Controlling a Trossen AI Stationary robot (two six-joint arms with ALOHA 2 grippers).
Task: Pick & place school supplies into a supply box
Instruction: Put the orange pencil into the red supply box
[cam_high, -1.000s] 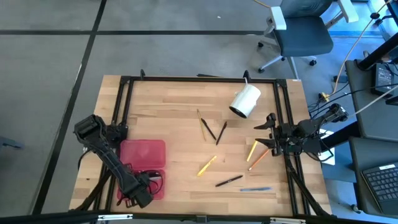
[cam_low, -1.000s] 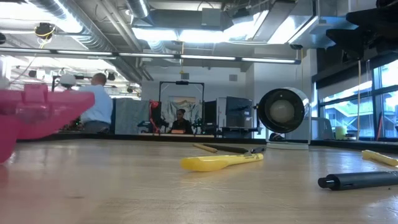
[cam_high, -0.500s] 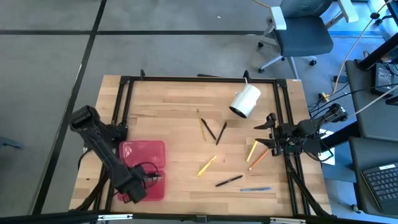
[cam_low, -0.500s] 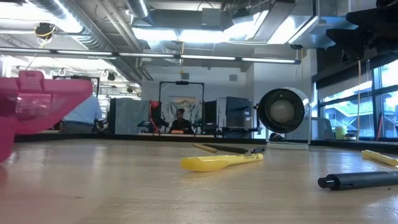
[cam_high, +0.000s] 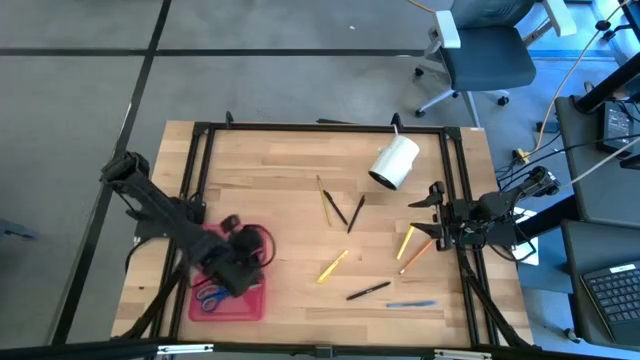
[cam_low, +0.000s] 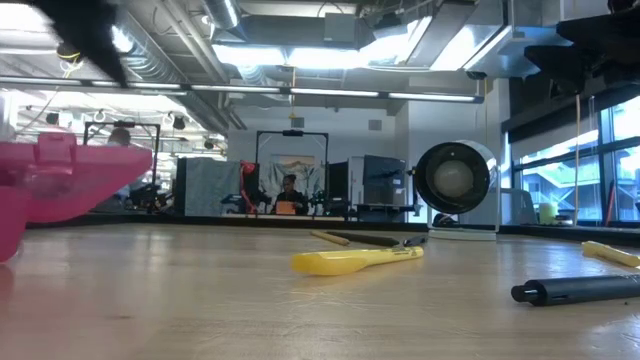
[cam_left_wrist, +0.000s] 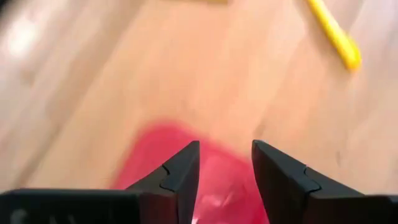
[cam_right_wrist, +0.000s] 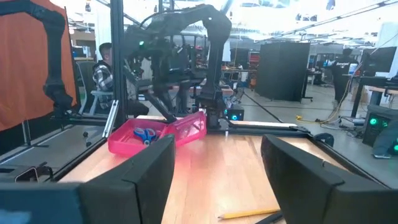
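The red supply box (cam_high: 250, 306) lies open near the table's left near corner and also shows in the low view (cam_low: 60, 185) and the right wrist view (cam_right_wrist: 158, 132). Blue-handled scissors (cam_high: 208, 297) lie inside its near half. My left gripper (cam_high: 236, 266) hovers over the box's middle, open, with red plastic (cam_left_wrist: 217, 183) below its fingers. Pens and pencils lie scattered on the wood: a yellow marker (cam_high: 333, 265), a black pen (cam_high: 368, 291), a blue pen (cam_high: 410, 303), a yellow pencil (cam_high: 405, 241) and an orange one (cam_high: 416, 256). My right gripper (cam_high: 432, 214) waits open at the right edge.
A white cylinder (cam_high: 394, 162) lies on its side near the far right. Two black pens (cam_high: 355, 213) and a wooden pencil (cam_high: 322, 190) lie mid-table. A black frame (cam_high: 300, 128) runs round the table. Bare wood (cam_high: 290, 300) stretches between the box and the pens.
My left gripper has moved from the box's near end toward the far edge, to above the box's middle. The blue scissors now show lying in the box's near half, where the gripper was.
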